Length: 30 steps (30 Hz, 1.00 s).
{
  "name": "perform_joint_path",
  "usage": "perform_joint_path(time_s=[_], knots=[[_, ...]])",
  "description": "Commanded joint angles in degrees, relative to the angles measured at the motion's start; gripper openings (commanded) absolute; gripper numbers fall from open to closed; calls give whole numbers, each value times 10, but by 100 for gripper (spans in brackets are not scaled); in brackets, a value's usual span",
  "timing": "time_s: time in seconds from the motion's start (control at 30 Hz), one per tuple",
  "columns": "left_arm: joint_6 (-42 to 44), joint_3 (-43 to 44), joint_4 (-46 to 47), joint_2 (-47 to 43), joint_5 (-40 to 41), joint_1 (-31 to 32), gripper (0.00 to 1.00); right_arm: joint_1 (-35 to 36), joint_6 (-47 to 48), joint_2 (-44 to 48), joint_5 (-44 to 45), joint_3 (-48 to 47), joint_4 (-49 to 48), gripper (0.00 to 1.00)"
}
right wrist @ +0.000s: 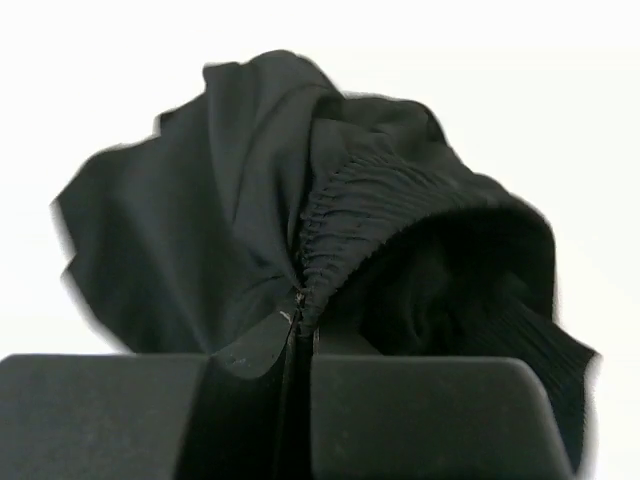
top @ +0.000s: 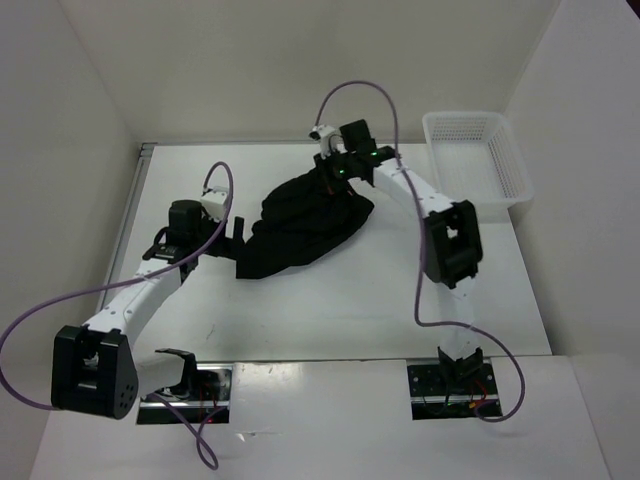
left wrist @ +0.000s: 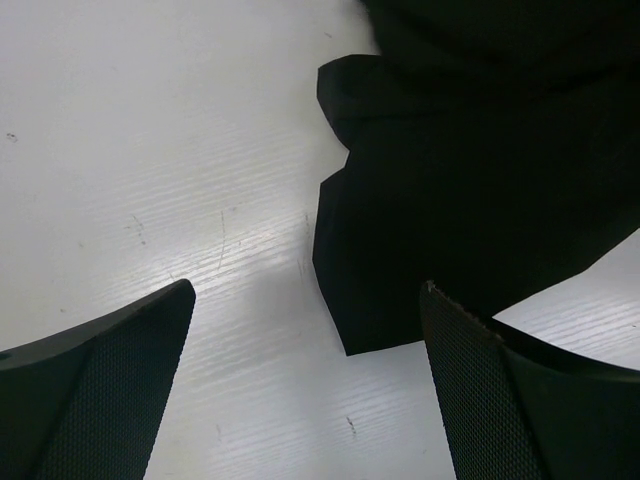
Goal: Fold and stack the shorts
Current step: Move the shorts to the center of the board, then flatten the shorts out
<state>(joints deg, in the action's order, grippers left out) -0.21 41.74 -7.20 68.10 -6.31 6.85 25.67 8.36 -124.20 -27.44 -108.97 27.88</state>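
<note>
Right wrist view: the right gripper [right wrist: 300,335] has its two fingers pressed together, pinching the black shorts [right wrist: 200,230] at the ribbed elastic waistband [right wrist: 380,200]. The waistband bunches into fine pleats where the jaws meet. From that pinch the cloth fans up and outward, with a broad fold toward 10 o'clock and the waistband arching toward 2 o'clock.

From the top external view, this gripper sits at the 1 o'clock edge of the shorts. They lie as a crumpled heap near the middle of the white table [top: 330,310], a little toward 12 o'clock. The left gripper [top: 237,228] is just beside the heap at its 9 o'clock side, with its fingers spread wide and nothing between them. Its wrist view shows a flat corner of the shorts on the table ahead, toward 1 o'clock. A white mesh basket [top: 515,185] stands at the table's 2 o'clock corner, well apart from the shorts.
</note>
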Motion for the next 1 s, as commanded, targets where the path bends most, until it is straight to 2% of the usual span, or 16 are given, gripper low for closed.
perform_joint_path(time_s=[0.0, 0.1, 0.23, 0.33, 0.53, 0.7, 0.87, 0.97], knots=[[2, 16, 9, 5, -37, -3, 100, -67, 73, 172, -60, 68, 58, 0], [2, 35, 9, 26, -63, -3, 100, -114, 111, 245, -28, 169, 75, 0], [2, 65, 9, 71, -76, 46, 100, -163, 123, 290, -5, 302, 62, 0], [2, 92, 30, 125, -69, 83, 100, -168, 135, 310, -5, 349, 45, 0], [2, 193, 67, 235, -61, 112, 100, -185, 154, 323, -5, 359, 45, 0], [2, 279, 96, 310, -92, 144, 100, -185, 170, 323, -5, 371, 39, 0], [2, 360, 96, 389, -102, 165, 100, -185, 175, 339, -5, 376, 39, 0], [2, 388, 63, 427, -119, 171, 100, -190, 182, 339, 0, 382, 33, 0]])
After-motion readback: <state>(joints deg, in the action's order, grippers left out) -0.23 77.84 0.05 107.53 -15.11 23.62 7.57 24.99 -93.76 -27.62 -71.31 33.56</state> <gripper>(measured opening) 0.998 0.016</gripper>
